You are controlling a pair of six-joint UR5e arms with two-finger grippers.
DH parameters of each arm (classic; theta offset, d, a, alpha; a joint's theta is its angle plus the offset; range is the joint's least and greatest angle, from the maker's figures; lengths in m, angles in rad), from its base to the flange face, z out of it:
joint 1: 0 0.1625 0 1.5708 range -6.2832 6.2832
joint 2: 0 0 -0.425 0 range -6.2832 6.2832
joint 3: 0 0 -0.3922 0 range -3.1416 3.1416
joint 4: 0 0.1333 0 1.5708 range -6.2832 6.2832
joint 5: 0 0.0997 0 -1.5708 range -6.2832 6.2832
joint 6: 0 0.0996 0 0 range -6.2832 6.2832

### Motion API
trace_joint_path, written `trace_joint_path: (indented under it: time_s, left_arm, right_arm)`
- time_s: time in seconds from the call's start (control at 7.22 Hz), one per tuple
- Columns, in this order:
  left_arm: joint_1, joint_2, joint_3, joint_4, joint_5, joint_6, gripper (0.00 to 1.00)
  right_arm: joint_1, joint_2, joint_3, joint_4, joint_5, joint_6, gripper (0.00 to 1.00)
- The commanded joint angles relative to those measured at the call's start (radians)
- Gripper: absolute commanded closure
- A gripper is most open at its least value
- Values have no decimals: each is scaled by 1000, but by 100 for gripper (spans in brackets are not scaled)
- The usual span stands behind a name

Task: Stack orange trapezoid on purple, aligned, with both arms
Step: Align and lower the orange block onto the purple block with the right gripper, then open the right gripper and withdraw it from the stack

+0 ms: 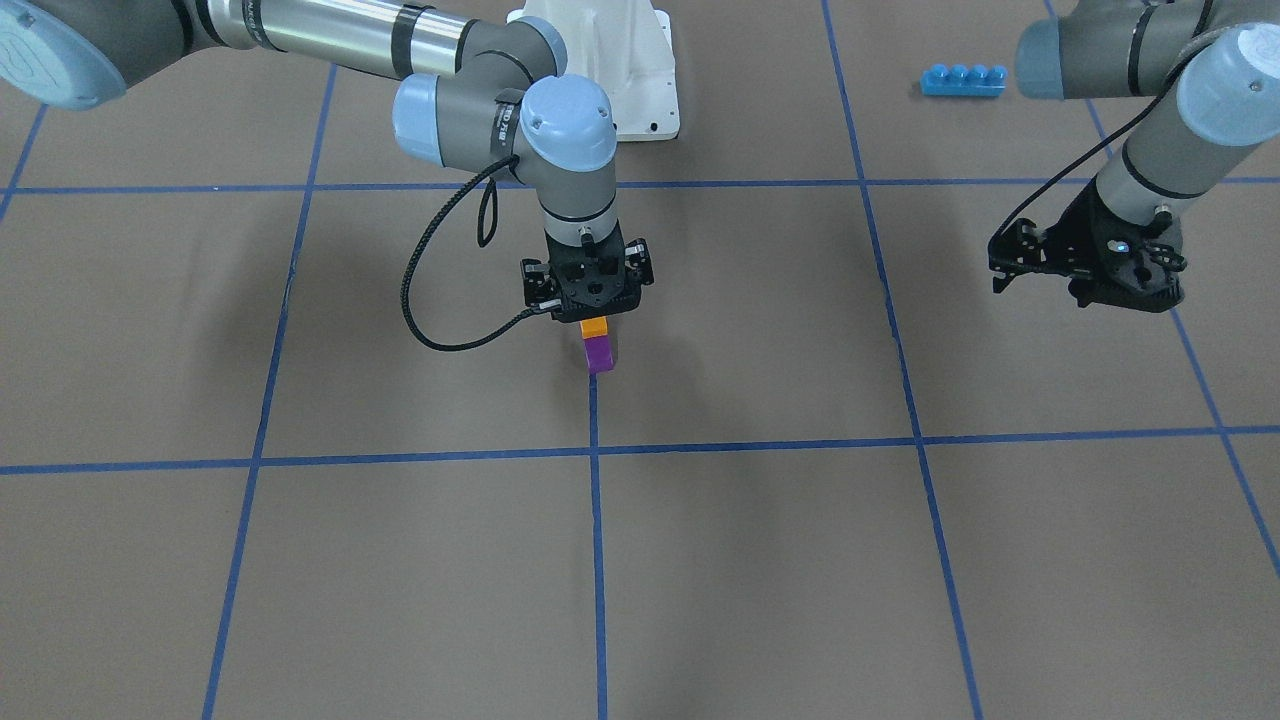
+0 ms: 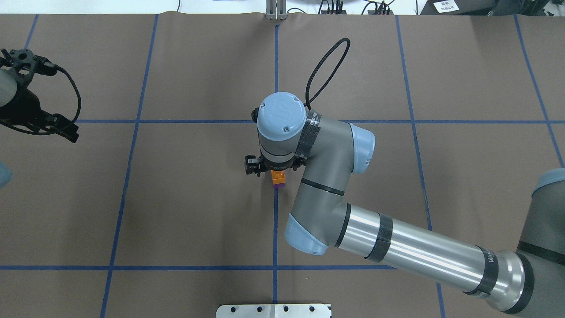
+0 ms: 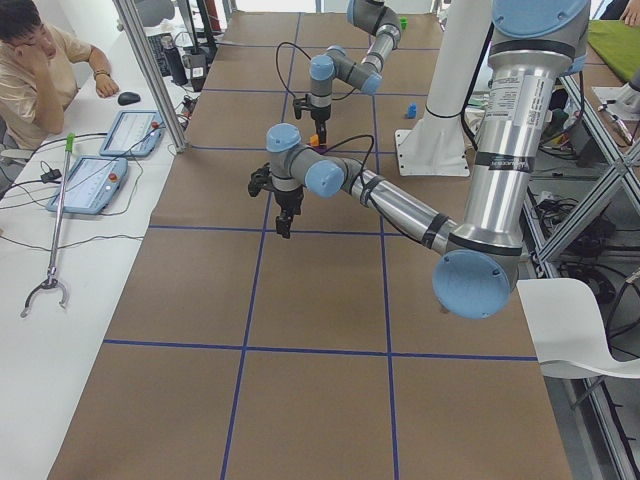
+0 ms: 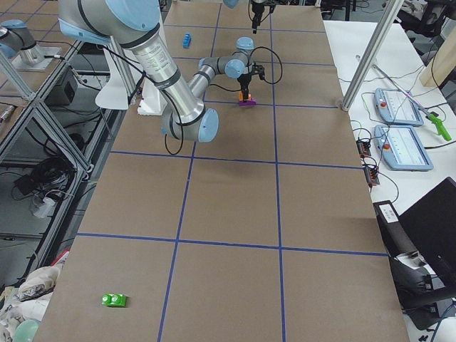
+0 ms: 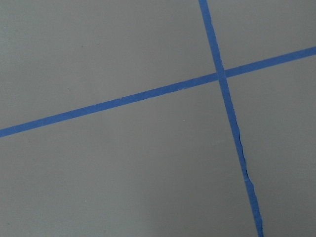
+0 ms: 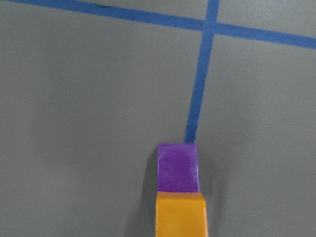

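The orange trapezoid [image 1: 594,327] sits directly beneath the right pincer [image 1: 592,312], resting on the purple brick [image 1: 599,354], which stands on the table [image 1: 800,560] at the end of a blue tape line [image 1: 597,420]. The pincer is open, not clamped on the orange piece's upper part, though its fingertips are hidden by its own body. By my reading the stacking is nearly done: the two bricks touch with no gap showing from the front. In the right wrist view their side edges run almost in one line. Whether the stud is pressed fully home I cannot tell. What seems left is a straight lift clear. The left pincer [image 3: 284,226] hangs well apart from the right one, over bare table, carrying nothing. It is open, and it has no hand in the stack at this point. Room around the right pincer is generous on every side. The long blue brick [image 1: 962,80] and the white pedestal [image 1: 640,80] lie well beyond it, toward the robot's base.
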Motion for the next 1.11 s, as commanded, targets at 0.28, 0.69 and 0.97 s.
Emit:
trace_joint_path:
  time_s: [0.28,0.69,0.97]
  left_arm:
    - [-146,58,6,-6,-116,164,0]
    - [-355,87,119,5,-212,488,1]
    - [-460,86,244,3,-213,627,1]
  right_arm:
    - [139,-197,385,-197,93,-17,0]
    - [454,-556,495,-196,272,-326,0]
    - [725,-740,434,-196,393,-744,0]
